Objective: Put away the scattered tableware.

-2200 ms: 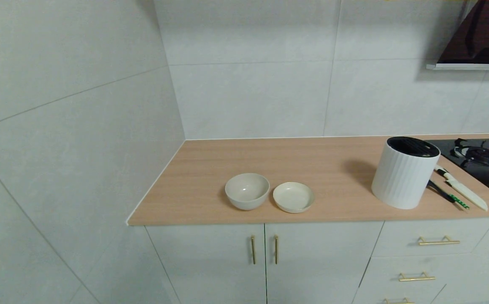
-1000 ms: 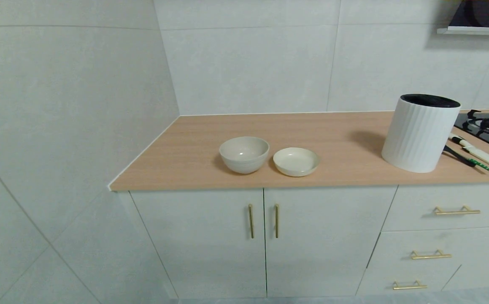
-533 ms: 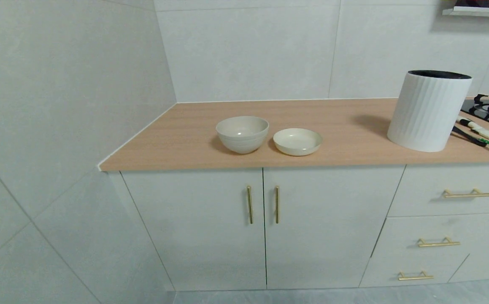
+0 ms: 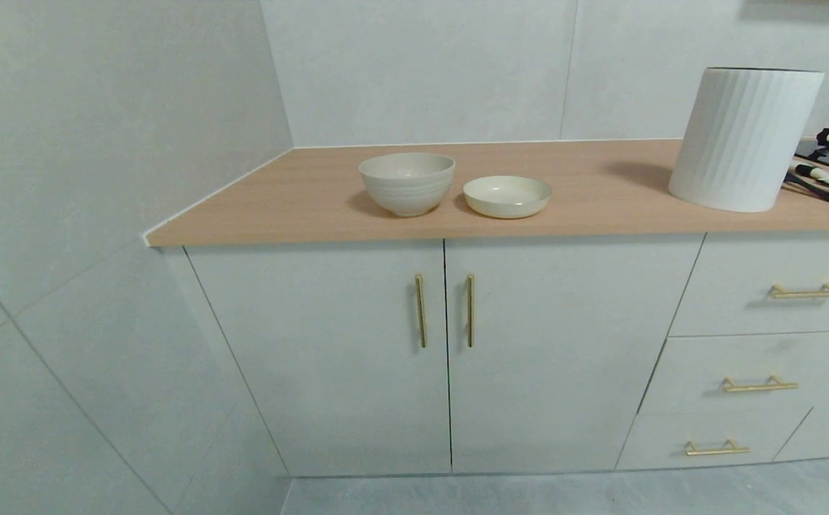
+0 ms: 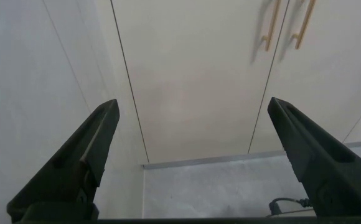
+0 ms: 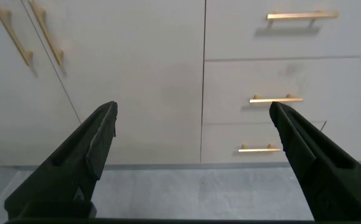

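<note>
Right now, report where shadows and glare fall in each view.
Head view: soft shadows lie on the countertop left of the white ribbed holder and the bowl; no harsh glare on the plate. Left wrist view: the open left claw reads as dark silhouette against the pale cabinet door. Right wrist view: drawer handles throw faint shadows beneath them.

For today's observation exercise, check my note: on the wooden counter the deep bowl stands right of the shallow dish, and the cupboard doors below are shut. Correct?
Not quite. The head view shows the deep bowl to the left of the shallow dish, not the right. Both stand on the wooden counter, and the cupboard doors below are shut.
</note>
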### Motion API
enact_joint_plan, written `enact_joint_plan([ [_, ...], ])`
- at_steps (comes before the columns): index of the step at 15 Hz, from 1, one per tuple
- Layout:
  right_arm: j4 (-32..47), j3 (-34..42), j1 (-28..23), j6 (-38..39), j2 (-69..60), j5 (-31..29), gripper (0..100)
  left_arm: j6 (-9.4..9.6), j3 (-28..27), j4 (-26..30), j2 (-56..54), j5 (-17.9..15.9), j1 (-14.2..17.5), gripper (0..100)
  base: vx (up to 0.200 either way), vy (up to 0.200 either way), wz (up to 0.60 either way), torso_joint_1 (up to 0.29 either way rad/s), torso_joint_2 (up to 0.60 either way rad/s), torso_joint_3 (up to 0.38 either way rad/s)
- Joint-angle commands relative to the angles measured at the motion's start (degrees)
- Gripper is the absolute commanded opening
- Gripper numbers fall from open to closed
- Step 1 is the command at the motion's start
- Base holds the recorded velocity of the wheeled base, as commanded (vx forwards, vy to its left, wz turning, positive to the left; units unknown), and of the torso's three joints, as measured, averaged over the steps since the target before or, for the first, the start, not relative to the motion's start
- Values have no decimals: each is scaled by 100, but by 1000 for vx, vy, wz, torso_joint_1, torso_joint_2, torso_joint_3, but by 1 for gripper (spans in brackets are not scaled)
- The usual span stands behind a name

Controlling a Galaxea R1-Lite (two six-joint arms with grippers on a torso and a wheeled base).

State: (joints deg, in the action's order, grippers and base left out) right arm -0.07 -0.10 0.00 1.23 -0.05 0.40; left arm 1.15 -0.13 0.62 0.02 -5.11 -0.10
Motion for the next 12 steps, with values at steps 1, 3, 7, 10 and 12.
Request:
enact_joint_plan([
  [1, -1, 1, 0, 0, 5, 4, 100, 0, -4, -1, -2, 1, 1, 100, 0, 0, 0, -144, 447, 315],
  [3, -1, 1, 0, 0, 5, 4, 100, 0, 5, -1, -2, 1, 1, 100, 0, 0, 0, -122, 449, 329],
  [7, -1, 1, 0, 0, 5, 4, 100, 0, 5, -1, -2, 1, 1, 100, 0, 0, 0, -33, 136, 95],
  [10, -1, 1, 0, 0, 5, 4, 100, 0, 5, -1, -2, 1, 1, 100, 0, 0, 0, 0, 0, 0],
  [12, -1, 1, 0, 0, 5, 4, 100, 0, 5, -1, -2, 1, 1, 100, 0, 0, 0, 0, 0, 0],
])
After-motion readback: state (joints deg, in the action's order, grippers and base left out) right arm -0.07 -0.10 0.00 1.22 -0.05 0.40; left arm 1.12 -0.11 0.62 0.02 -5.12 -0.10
